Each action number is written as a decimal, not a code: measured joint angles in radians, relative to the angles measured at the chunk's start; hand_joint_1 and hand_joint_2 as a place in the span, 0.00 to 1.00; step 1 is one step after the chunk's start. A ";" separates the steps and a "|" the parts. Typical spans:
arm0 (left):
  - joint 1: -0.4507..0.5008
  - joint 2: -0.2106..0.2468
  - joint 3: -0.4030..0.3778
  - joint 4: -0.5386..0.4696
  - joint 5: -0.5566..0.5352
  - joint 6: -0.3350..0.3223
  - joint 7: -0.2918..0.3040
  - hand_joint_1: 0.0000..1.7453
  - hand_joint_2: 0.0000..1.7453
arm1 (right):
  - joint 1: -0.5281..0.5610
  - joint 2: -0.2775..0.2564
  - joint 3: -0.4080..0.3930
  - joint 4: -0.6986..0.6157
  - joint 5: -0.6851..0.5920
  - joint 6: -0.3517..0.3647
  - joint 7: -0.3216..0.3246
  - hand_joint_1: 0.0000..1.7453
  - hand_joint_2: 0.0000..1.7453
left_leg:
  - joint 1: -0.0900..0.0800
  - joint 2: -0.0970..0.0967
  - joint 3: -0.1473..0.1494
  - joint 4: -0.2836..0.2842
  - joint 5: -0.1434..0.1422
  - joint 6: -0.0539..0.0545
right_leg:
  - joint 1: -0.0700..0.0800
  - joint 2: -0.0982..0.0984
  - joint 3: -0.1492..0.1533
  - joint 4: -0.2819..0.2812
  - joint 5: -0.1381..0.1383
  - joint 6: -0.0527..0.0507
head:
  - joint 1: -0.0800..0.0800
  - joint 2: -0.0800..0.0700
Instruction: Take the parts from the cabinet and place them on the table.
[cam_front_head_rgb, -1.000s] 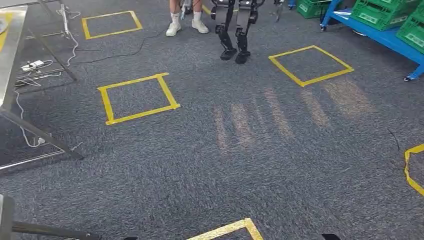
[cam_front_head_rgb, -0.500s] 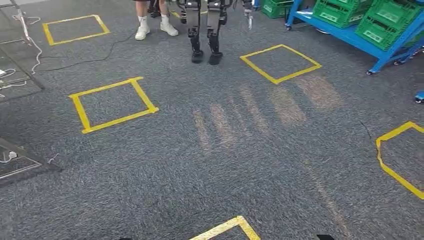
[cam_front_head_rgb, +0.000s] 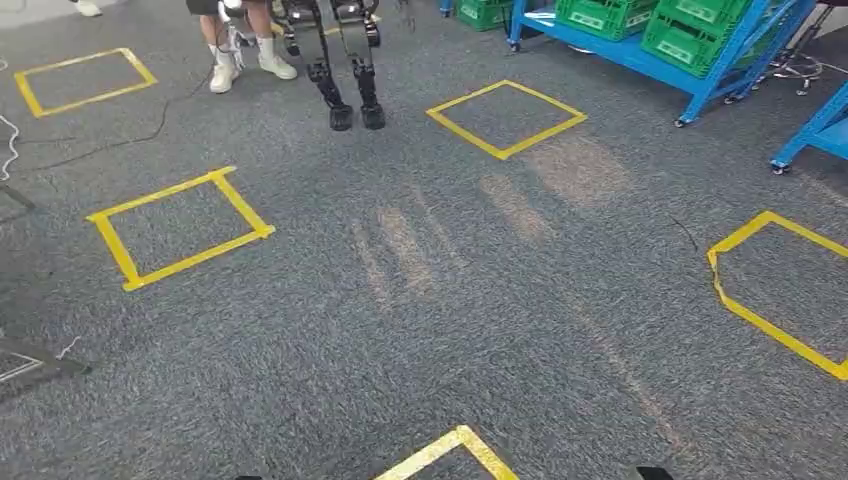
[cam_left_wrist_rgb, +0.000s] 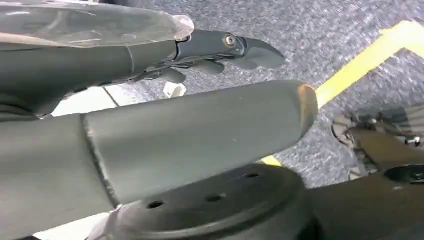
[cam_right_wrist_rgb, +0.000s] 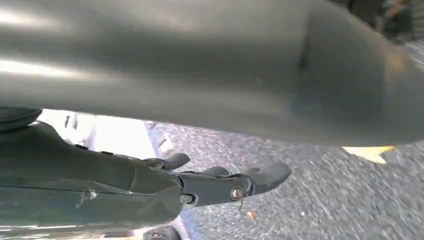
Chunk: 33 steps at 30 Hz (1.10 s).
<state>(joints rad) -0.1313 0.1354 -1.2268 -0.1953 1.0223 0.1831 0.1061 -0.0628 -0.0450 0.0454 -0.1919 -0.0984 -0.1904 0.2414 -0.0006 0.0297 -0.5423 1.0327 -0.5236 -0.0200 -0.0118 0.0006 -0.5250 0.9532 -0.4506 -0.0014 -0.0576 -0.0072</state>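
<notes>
Head view: whole floor scene shifted left since a second ago, so the camera is turning toward the blue rack (cam_front_head_rgb: 640, 55) of green crates (cam_front_head_rgb: 600, 15); left hand (cam_left_wrist_rgb: 150, 120) and right hand (cam_right_wrist_rgb: 165, 190) hang with fingers spread, holding nothing beside them, parts and cabinet unlocated.

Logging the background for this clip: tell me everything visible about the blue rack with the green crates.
The blue rack stands at the far right of the head view on the grey carpet. Its frame looks like painted metal: a low shelf, slanted braces and legs that appear to end in small casters. Green slotted plastic crates sit side by side on the shelf, their tops cut off by the picture's edge. Their contents cannot be seen.
</notes>
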 joint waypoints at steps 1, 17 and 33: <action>0.001 0.002 -0.002 0.000 -0.005 -0.006 0.007 0.00 0.00 | -0.002 0.000 0.000 0.000 -0.003 -0.008 -0.009 0.00 0.00 | 0.001 -0.012 -0.040 0.085 -0.043 -0.004 | 0.001 0.006 -0.003 0.000 0.002 -0.003 | 0.000 0.000; -0.006 0.007 -0.027 0.000 -0.028 0.005 -0.026 0.00 0.00 | -0.002 0.000 0.000 0.000 -0.002 -0.014 0.014 0.00 0.00 | 0.001 -0.017 0.038 -0.113 0.081 0.046 | 0.003 0.014 -0.119 0.239 -0.130 0.041 | 0.002 0.000; -0.002 0.008 -0.030 0.000 -0.032 -0.017 0.030 0.00 0.00 | -0.004 -0.002 0.002 0.000 -0.003 -0.001 -0.049 0.00 0.00 | 0.005 -0.020 -0.094 0.212 -0.096 -0.010 | 0.001 0.021 -0.004 -0.002 0.004 -0.002 | 0.000 0.000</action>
<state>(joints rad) -0.1333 0.1431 -1.2566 -0.1953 0.9907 0.1663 0.1365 -0.0667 -0.0469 0.0477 -0.1923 -0.1019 -0.1911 0.1923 0.0047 0.0092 -0.6366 1.2448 -0.6199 -0.0295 -0.0110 0.0218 -0.5291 0.9516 -0.4462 -0.0035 -0.0580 -0.0072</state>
